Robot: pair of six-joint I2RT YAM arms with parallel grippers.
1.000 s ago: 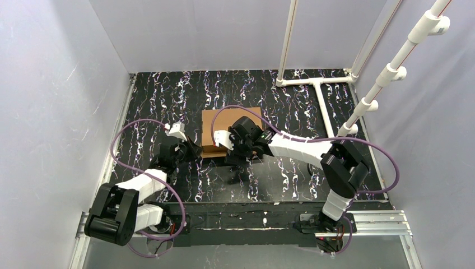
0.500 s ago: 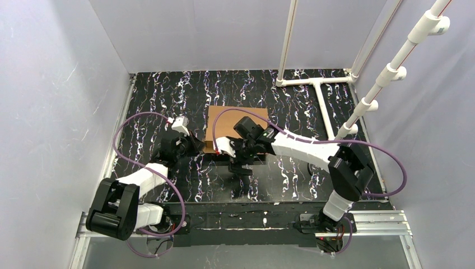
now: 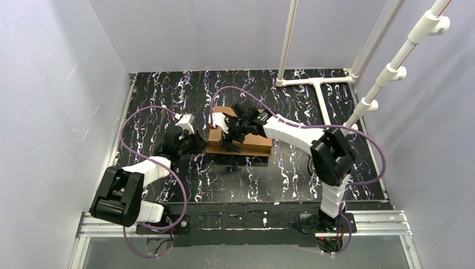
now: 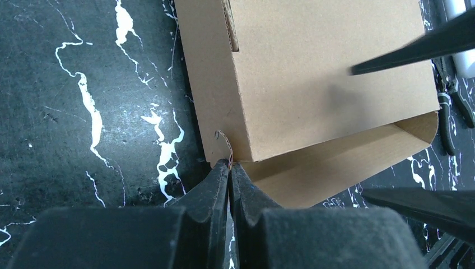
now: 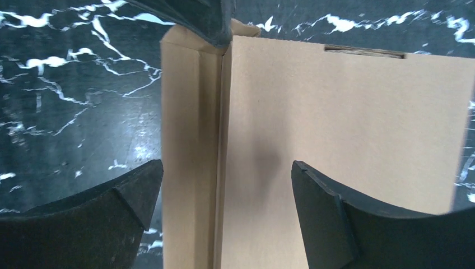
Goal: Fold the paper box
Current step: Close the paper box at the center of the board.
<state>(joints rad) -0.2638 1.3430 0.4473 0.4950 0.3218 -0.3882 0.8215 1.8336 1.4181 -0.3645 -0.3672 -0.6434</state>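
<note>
The paper box [image 3: 253, 144] is brown corrugated cardboard lying mid-table, its top panel [image 4: 325, 73] folded over a shallow tray. My left gripper [image 4: 229, 166] is shut on a thin cardboard edge at the box's near-left corner; in the top view the left gripper [image 3: 203, 144] sits at the box's left end. My right gripper [image 5: 227, 182] is open above the box [image 5: 347, 123]. One finger stands outside the front wall and the other over the top panel, with nothing pinched. The right gripper [image 3: 228, 138] hovers over the box's left part.
A white pipe frame [image 3: 316, 82] lies on the black marbled table [image 3: 168, 95] at the back right, with more pipes [image 3: 392, 70] rising beside it. Grey walls enclose the left, back and right. An aluminium rail [image 3: 369, 219] runs along the near edge.
The box has shifted right and away, and its front wall now shows. My right gripper swung from the box's near edge to above its left part. The left gripper followed the corner.
</note>
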